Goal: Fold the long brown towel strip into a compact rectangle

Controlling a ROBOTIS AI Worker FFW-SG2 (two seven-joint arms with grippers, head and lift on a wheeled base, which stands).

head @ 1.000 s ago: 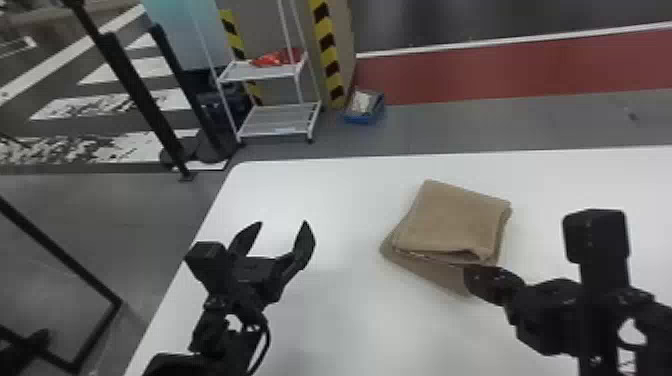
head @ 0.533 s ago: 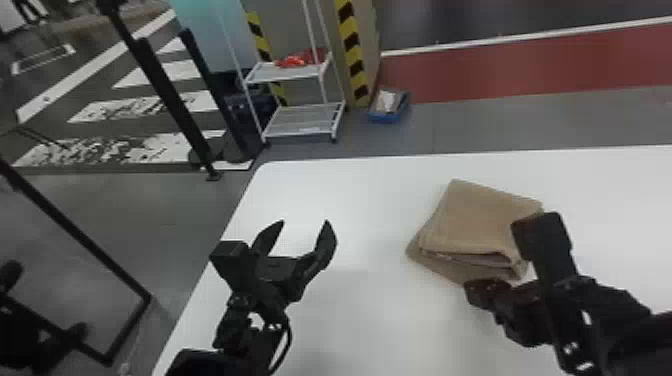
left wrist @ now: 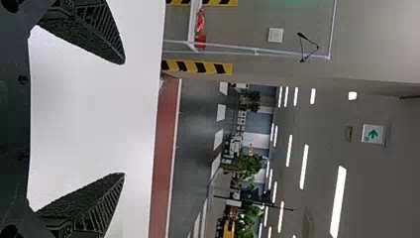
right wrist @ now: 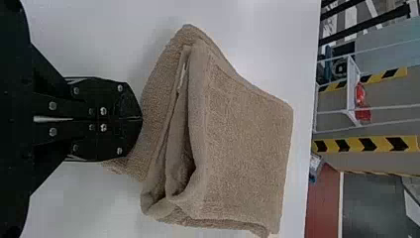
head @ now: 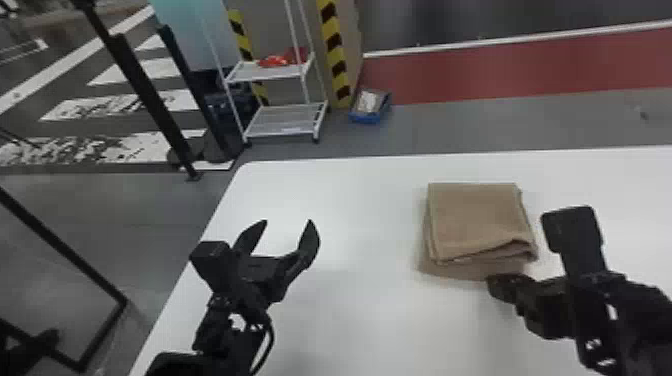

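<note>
The brown towel (head: 477, 217) lies on the white table as a thick, folded, layered bundle, with a lower layer showing along its near side. At that near edge is my right gripper (head: 495, 285), shut on the lower layer. In the right wrist view the towel (right wrist: 242, 144) has loose folds facing the gripper (right wrist: 141, 119), whose closed tips overlap the cloth's edge. My left gripper (head: 287, 235) stands parked over the table's left part, away from the towel. Its two fingers are spread in the left wrist view, with nothing between them at the gripper (left wrist: 124, 119).
The white table (head: 360, 200) has its left edge below the left arm and its far edge beyond the towel. On the floor behind stand a white wheeled rack (head: 285, 120), a blue box (head: 369, 107) and black posts (head: 150, 100).
The towel has turned counterclockwise in the head view, its near side shifting right along with my right gripper. My left gripper stays open over the table. The head view has shifted somewhat.
</note>
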